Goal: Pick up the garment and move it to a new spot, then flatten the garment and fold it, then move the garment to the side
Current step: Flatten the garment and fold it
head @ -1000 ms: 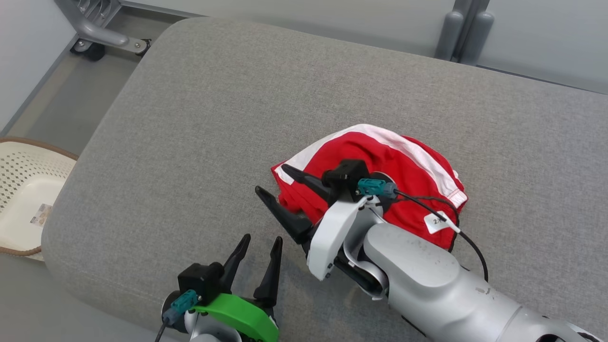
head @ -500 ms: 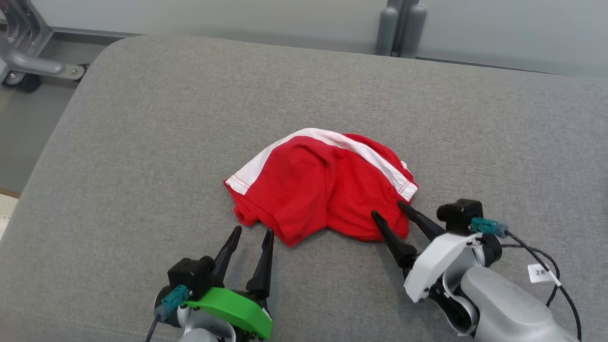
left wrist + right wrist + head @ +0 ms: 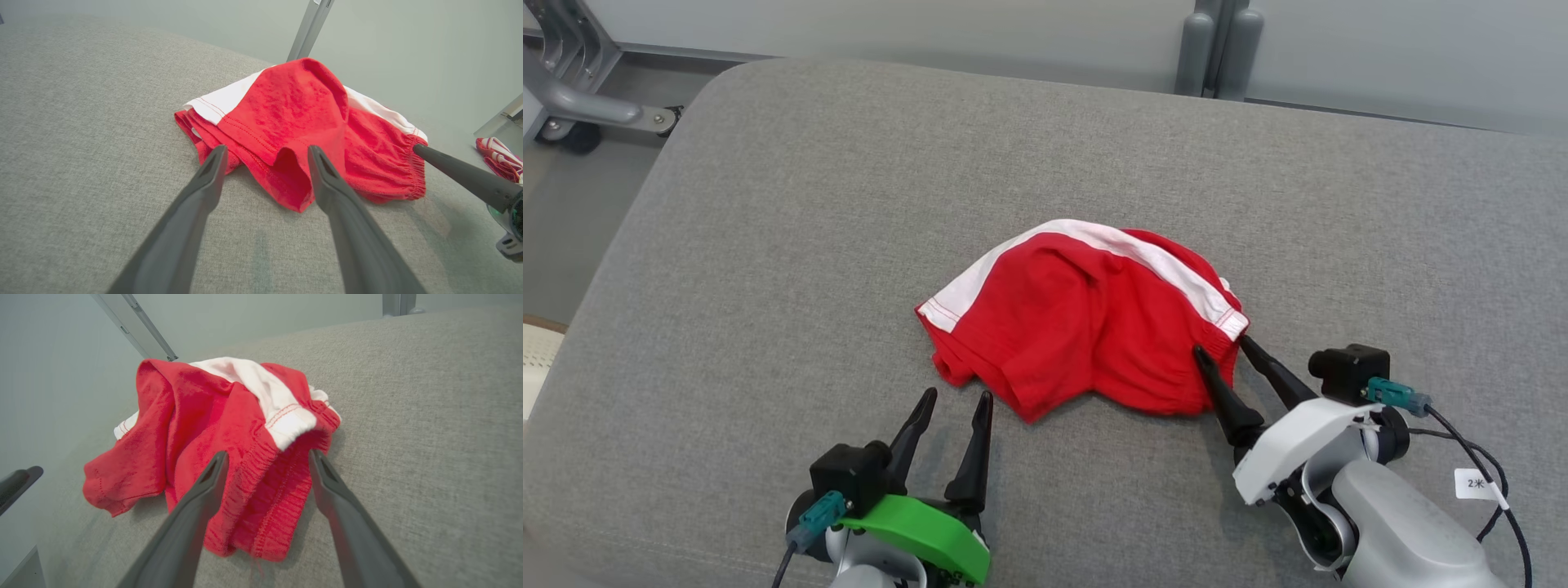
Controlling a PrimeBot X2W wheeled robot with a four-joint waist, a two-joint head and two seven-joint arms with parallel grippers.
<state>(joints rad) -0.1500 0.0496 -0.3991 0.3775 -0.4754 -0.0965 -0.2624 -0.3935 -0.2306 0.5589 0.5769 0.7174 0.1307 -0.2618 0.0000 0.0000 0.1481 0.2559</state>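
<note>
Two grippers point at one red garment (image 3: 1086,318) with a white side stripe, which lies crumpled near the middle of a grey cushion (image 3: 849,204) in the head view. The left gripper (image 3: 957,394) sits at the garment's 7 o'clock, just short of the nearest red fold, with its fingers spread wide and nothing between them. The right gripper (image 3: 1222,345) comes in from 4 o'clock, also spread wide, with its tips at the gathered corner where the white stripe ends. A wheeled metal frame (image 3: 572,106) stands on the floor at 10 o'clock, and a pale basket rim (image 3: 535,359) shows at 9 o'clock.

From the left wrist, the left gripper (image 3: 266,149) has its fingers parted and empty. The garment (image 3: 302,122) is heaped at 12 o'clock, one drooping fold hanging between the tips. One dark finger of the right gripper (image 3: 461,175) reaches the elastic hem from 3 o'clock. Another red-and-white cloth (image 3: 498,157) lies beyond it.

From the right wrist, the right gripper (image 3: 267,454) straddles the gathered red hem of the garment (image 3: 196,416), fingers wide apart and not pinching it; whether they touch the cloth I cannot tell. A fingertip of the left gripper (image 3: 16,484) shows at 9 o'clock.
</note>
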